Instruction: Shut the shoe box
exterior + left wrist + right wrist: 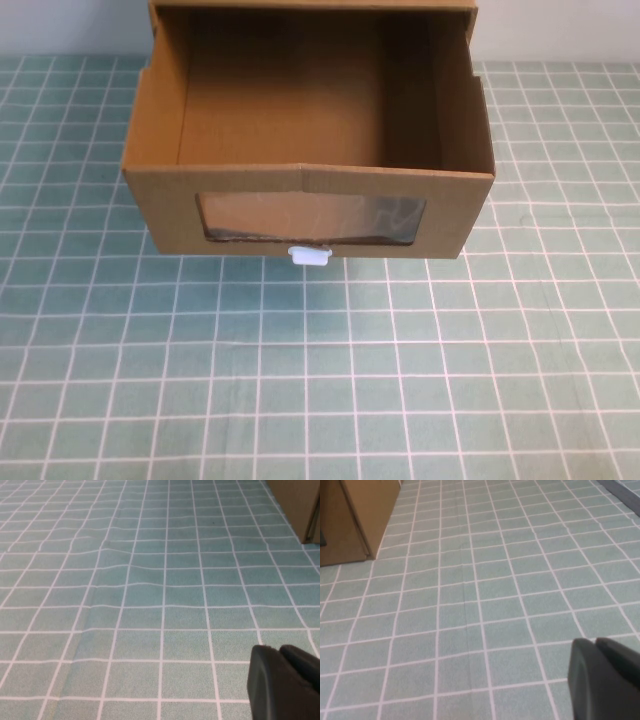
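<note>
The brown cardboard shoe box [160, 200] stands at the far middle of the table. Its drawer is pulled out toward me and its empty inside shows from above. The front has a wrinkled clear window [310, 217] with a small white tab [308, 256] under it. Neither gripper shows in the high view. My left gripper [279, 650] is shut and empty, low over the cloth, with a corner of the box [300, 505] far ahead. My right gripper [595, 642] is shut and empty, low over the cloth, with the box's side [355, 515] ahead.
A teal tablecloth with a white grid [320, 380] covers the table. The outer sleeve of the box [310, 5] sits behind the drawer at the far edge. A fold runs along the cloth [85, 620] in the left wrist view.
</note>
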Robot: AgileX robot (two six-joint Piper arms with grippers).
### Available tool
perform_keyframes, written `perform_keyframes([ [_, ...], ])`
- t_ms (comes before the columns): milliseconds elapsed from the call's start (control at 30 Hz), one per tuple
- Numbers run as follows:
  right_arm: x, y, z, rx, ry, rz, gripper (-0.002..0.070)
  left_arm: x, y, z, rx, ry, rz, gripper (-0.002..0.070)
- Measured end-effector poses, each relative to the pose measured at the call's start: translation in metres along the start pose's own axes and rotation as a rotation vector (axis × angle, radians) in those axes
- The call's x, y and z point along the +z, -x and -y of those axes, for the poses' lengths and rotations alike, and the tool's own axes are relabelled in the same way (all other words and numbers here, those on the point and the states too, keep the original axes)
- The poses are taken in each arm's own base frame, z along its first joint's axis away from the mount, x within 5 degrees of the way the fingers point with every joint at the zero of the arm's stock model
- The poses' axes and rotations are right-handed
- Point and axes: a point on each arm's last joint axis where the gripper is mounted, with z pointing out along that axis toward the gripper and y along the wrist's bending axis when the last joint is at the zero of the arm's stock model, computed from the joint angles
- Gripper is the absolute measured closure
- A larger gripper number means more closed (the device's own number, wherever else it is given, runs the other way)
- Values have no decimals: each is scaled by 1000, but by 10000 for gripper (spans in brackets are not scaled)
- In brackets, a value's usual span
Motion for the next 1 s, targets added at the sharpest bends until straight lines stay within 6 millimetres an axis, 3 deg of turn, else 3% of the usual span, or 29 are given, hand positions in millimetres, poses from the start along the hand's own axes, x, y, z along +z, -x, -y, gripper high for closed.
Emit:
perform_keyframes([
  [700,0,0,0,0,0,0,687,0,1,1,-22,-6,11,680],
  [800,0,0,0,0,0,0,688,0,6,2,-136,-30,68,680],
  [1000,0,0,0,0,0,0,687,-3,24,2,-522,-88,253,680],
])
